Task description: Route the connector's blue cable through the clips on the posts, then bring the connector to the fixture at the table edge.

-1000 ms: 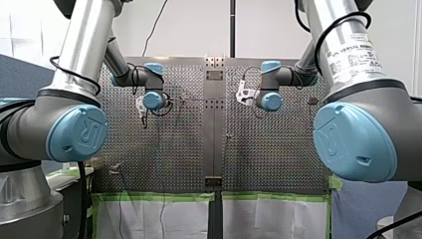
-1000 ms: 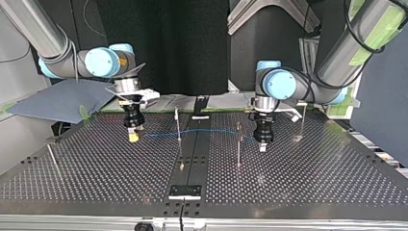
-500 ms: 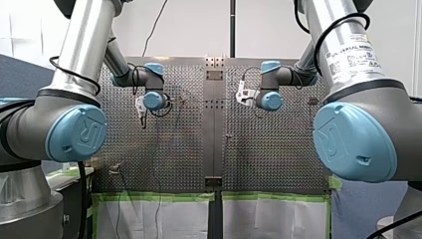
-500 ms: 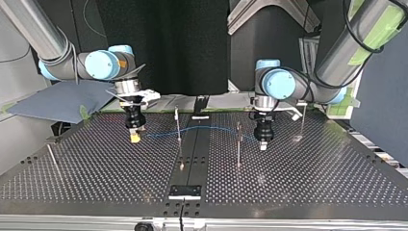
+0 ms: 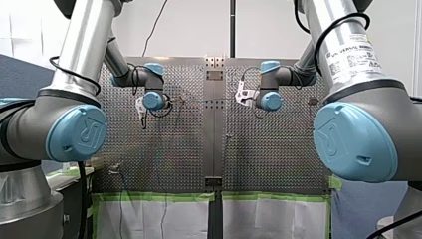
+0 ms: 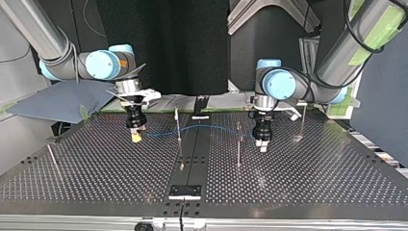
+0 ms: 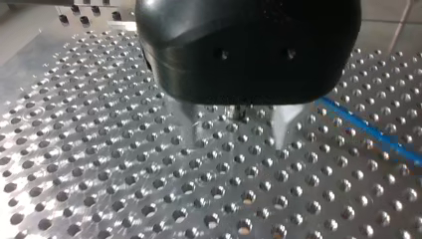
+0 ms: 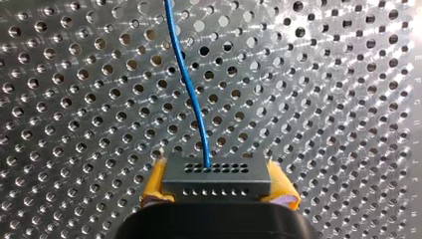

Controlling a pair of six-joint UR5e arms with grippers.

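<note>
Dark grey rectangular connector sits pinched in my right gripper, between yellow pads, its thin blue cable running ahead; my left gripper holds its metal fingers spread.

The cable vanishes behind my left tool. My right tool hides part of the connector. Whether the cable touches the posts is too small to tell.
</note>
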